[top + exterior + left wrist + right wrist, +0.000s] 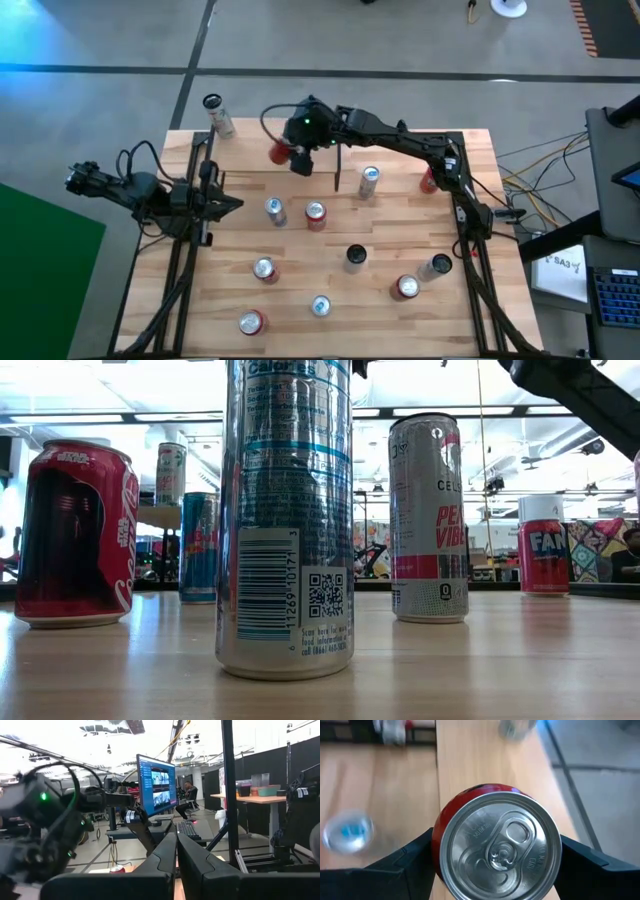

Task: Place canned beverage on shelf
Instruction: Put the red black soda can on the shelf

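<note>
Right claw (495,857) is gripping the red can (497,845) upright between its fingers, over the shelf (250,155) board.

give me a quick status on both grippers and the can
Right gripper closed around red can, carried over the table's far edge near the shelf. Left gripper shut, parked at table's left side. Nothing seen blocking.
</note>
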Robot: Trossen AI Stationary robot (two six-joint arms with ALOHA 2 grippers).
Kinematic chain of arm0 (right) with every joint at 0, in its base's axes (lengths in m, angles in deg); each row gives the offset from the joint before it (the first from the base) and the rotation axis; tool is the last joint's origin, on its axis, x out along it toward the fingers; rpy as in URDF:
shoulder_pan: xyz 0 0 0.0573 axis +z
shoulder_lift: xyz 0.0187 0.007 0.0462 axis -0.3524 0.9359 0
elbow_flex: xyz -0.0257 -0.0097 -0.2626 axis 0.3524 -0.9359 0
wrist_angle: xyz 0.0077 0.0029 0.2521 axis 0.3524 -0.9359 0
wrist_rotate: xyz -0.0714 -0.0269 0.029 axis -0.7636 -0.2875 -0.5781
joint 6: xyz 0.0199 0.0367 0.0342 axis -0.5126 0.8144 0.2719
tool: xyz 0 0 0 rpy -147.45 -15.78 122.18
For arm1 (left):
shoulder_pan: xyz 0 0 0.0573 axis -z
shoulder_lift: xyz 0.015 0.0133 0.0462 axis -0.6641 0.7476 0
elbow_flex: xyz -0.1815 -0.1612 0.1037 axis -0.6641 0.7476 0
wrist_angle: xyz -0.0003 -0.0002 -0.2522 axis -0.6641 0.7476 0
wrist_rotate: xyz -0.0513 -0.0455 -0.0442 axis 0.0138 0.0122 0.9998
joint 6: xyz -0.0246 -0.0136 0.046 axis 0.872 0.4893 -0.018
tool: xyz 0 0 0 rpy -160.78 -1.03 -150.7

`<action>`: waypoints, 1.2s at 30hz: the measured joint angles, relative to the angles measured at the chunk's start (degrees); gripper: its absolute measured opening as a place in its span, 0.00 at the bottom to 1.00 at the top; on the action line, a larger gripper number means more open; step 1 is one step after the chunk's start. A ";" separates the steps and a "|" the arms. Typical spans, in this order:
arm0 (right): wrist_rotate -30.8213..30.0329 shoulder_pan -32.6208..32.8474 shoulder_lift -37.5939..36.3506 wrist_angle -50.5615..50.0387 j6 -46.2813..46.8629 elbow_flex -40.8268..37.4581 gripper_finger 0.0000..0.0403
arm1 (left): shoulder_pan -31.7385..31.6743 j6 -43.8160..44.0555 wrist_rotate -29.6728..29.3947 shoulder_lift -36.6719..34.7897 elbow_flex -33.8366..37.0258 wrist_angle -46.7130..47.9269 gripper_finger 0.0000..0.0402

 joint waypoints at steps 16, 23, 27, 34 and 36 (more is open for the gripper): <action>-0.06 0.22 -0.76 -5.15 -3.57 0.07 0.73 | 0.00 -0.17 -0.01 -0.09 0.00 0.61 0.00; -0.14 0.19 -0.76 -6.44 -3.66 0.07 0.73 | 0.00 -0.91 -0.02 -0.25 0.00 0.54 0.00; -2.67 0.19 -0.76 -6.56 -3.67 0.07 0.77 | 0.00 -1.05 -0.02 -0.44 0.00 0.39 0.00; -6.32 -0.40 -0.76 -6.47 -4.16 0.07 0.76 | 0.00 -1.06 -0.04 -0.57 0.00 0.44 0.00; -6.16 -0.48 -0.76 -6.52 -3.58 0.07 0.76 | 0.00 -1.05 -0.04 -0.59 0.00 0.44 0.00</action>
